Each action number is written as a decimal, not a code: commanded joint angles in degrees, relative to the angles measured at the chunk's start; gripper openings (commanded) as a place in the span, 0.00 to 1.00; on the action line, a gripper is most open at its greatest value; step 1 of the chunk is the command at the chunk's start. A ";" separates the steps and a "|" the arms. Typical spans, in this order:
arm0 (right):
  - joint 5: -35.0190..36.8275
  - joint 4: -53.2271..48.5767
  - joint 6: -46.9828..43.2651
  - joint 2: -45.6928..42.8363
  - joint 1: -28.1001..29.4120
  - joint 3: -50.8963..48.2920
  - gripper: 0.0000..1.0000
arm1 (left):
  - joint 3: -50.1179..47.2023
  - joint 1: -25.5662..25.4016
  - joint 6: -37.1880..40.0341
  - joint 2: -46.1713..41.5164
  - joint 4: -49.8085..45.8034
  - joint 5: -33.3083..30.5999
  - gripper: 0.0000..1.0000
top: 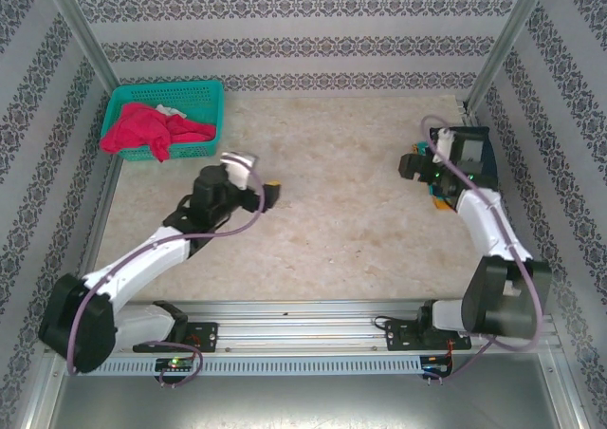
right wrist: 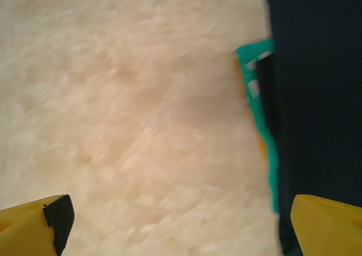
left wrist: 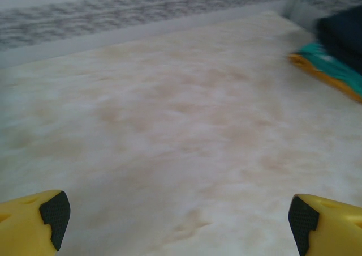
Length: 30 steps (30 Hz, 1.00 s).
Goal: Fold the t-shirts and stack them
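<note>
Draping basket [top: 211, 102] overhead: pink-red shirt [top: 142, 131]; right wrist: navy shirt [right wrist: 319, 97] over teal shirt [right wrist: 253, 53].

I'm looking down on a pale table [top: 332, 220], its top mottled cream and beige. In its far left corner sits a teal plastic mesh basket [top: 211, 102], upright, close to the left edge. Papered walls [top: 285, 11], white with bands of dark grey ornament, close off the far, left and right edges. A bare metal post [top: 81, 26] rises at the far left corner and a second post [top: 510, 30] at the far right. A slotted aluminium rail [top: 303, 315] runs along the near edge.
</note>
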 commanded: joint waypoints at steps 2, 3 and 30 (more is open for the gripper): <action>5.13 17.11 -0.15 -5.05 4.17 -12.49 0.98 | -5.70 5.98 4.74 -6.66 -5.63 -7.59 1.00; 7.41 23.36 0.26 -6.01 5.17 -16.50 0.98 | -7.32 7.53 5.44 -7.81 -4.54 -8.44 1.00; 14.95 66.82 -3.61 11.47 8.33 -30.70 0.98 | -18.31 27.68 1.62 25.04 46.08 -0.60 1.00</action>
